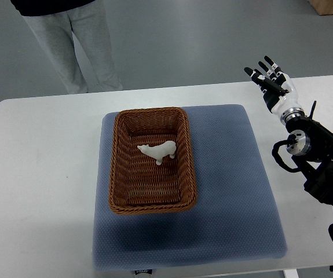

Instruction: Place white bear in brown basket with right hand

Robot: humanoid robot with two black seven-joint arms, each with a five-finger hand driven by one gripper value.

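White bear [159, 152] standing upright inside brown basket [117, 174], near middle; basket on blue mat [235, 191] on counter [33, 174]. Right robot hand [270, 78] well apart at far right, fingers spread, empty. Bear judged light, rigid, likely smooth; best pinched across the torso. Placement looks done.

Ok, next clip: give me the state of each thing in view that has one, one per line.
white bear: standing upright inside the basket, not held.
brown basket: upright on the blue mat, holding only the bear.
blue mat: lying flat on the white table.
right hand: fingers spread, empty, off to the basket's right.
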